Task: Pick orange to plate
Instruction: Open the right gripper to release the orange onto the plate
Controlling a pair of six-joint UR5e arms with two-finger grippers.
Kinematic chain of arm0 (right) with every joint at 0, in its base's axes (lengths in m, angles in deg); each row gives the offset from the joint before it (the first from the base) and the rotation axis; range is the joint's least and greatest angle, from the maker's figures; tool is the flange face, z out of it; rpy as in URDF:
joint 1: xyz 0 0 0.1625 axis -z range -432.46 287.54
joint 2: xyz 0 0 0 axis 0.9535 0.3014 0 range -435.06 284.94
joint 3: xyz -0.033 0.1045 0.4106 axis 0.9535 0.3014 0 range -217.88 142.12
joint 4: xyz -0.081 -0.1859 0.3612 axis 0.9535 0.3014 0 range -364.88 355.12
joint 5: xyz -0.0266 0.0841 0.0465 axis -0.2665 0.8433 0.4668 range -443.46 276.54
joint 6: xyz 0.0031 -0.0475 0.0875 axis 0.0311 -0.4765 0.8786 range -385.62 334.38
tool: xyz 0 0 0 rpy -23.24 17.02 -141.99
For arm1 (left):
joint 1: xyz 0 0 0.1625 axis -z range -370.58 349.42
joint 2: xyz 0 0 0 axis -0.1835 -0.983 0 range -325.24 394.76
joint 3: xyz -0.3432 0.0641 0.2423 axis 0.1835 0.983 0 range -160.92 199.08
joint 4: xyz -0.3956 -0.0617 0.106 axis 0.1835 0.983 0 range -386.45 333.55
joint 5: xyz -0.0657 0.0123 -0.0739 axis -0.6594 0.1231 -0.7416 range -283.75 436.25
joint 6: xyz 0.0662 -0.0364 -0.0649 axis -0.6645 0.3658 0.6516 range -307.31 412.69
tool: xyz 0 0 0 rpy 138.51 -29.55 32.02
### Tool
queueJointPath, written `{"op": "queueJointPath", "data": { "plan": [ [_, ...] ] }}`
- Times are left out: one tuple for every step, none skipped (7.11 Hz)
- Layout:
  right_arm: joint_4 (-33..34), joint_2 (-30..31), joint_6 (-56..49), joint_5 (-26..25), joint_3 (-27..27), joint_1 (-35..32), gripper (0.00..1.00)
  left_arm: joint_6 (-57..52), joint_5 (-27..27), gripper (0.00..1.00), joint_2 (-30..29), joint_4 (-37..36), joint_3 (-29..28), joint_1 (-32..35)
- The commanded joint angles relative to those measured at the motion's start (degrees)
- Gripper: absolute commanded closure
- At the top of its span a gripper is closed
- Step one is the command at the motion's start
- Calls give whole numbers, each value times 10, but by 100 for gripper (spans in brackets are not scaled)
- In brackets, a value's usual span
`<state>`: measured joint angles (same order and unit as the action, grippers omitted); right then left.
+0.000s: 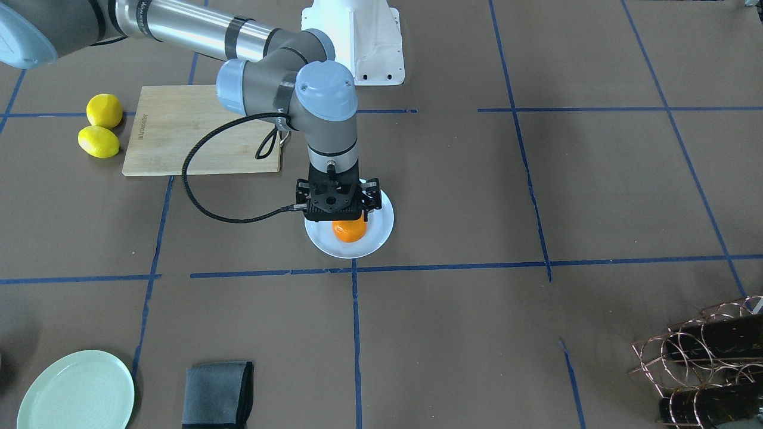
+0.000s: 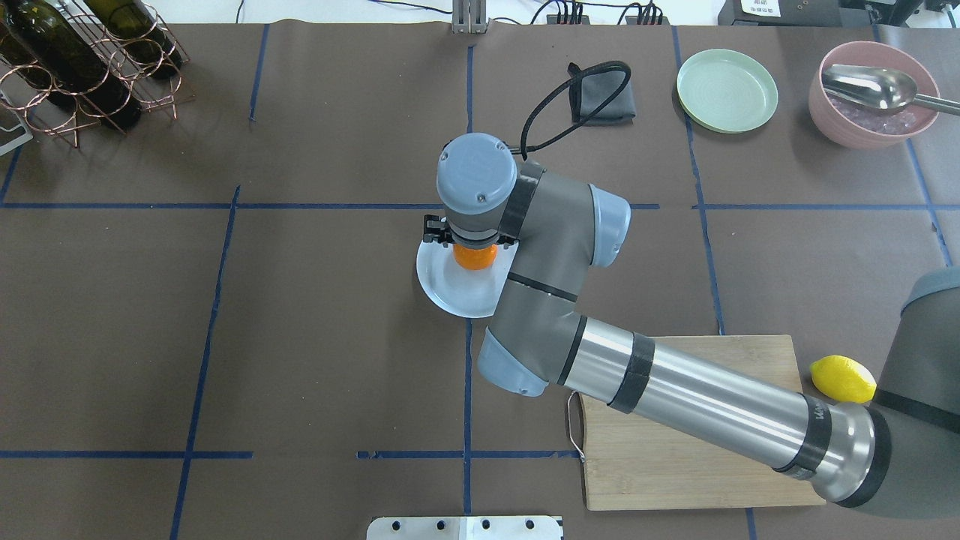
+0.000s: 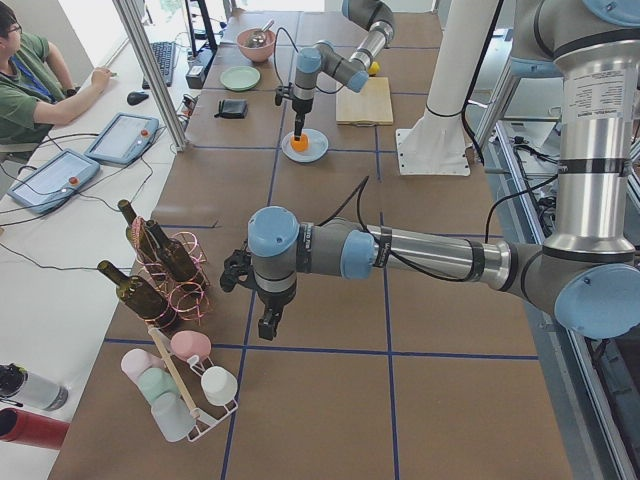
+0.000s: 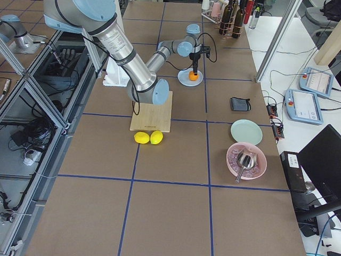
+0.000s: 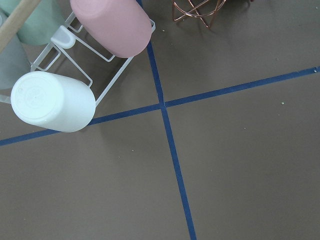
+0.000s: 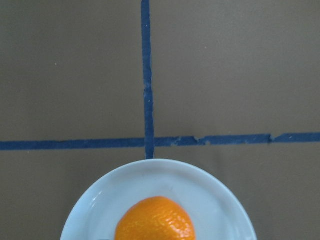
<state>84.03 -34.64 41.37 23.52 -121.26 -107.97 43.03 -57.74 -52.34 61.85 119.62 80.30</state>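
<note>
The orange [image 1: 349,231] rests on the white plate [image 1: 378,229] in the middle of the table. My right gripper [image 1: 340,208] points straight down over the orange, its black body covering the fruit's far side. Its fingertips are hidden, so I cannot tell whether they hold the orange. The right wrist view shows the orange [image 6: 155,220] on the plate [image 6: 210,200] at the bottom edge, with no fingers in view. My left gripper [image 3: 268,325] hangs over bare table near the cup rack, seen only from the side, so I cannot tell its state.
Two lemons [image 1: 100,126] lie beside a wooden cutting board [image 1: 197,131]. A pale green plate [image 2: 727,90], a grey cloth [image 2: 604,101] and a pink bowl with a spoon [image 2: 874,94] sit along the far edge. A bottle rack [image 2: 75,67] stands far left, a cup rack [image 3: 180,390] beyond it.
</note>
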Motion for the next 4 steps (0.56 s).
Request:
{"op": "queueJointPath", "data": {
  "plan": [
    [60,64,-113,92,-102,-100,0,1,0,0,0,-2,-2,0],
    [61,121,-199,141,-133,-160,0,4,-1,0,1,-5,-1,0],
    [61,169,-305,177,-152,-216,0,5,0,0,2,-5,-1,0],
    [61,215,-408,200,-164,-268,0,2,0,0,3,-4,-1,1]
  ]
}}
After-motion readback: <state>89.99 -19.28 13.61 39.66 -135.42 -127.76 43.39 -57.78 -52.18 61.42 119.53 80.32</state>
